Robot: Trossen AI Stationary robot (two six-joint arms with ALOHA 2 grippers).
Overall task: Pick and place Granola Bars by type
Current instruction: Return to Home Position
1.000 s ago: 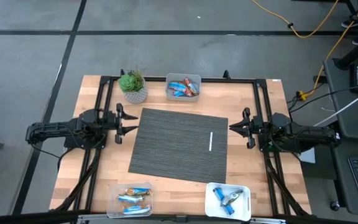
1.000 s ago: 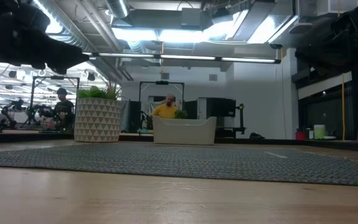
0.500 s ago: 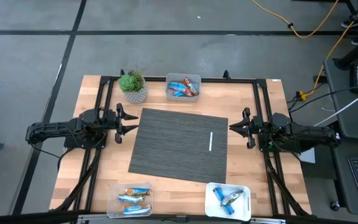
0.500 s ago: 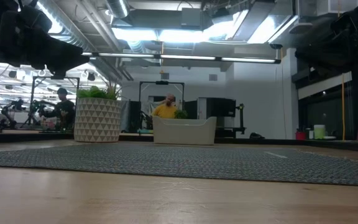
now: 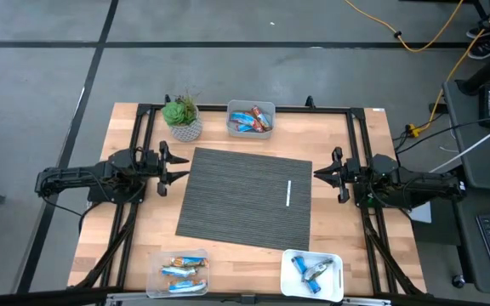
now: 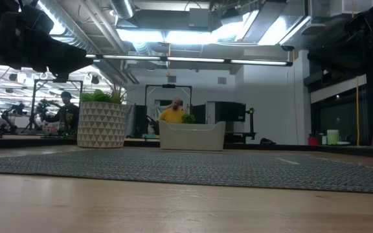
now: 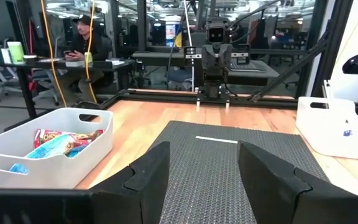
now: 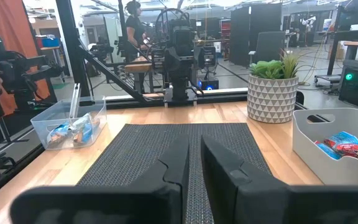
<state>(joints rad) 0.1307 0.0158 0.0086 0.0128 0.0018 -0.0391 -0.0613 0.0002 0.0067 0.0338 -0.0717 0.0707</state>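
The left gripper [image 7: 204,154], empty, its fingers partly apart, hung at the left edge of the dark ribbed mat [image 5: 245,204]. The right gripper [image 8: 195,148], fingers almost together on nothing, faced it across the mat. The shiny wrapped granola bars [image 5: 251,121] lay in the white far-edge bin [image 5: 230,110], the transparent near-edge bin [image 5: 152,270] and the white near-edge bin [image 5: 339,274].
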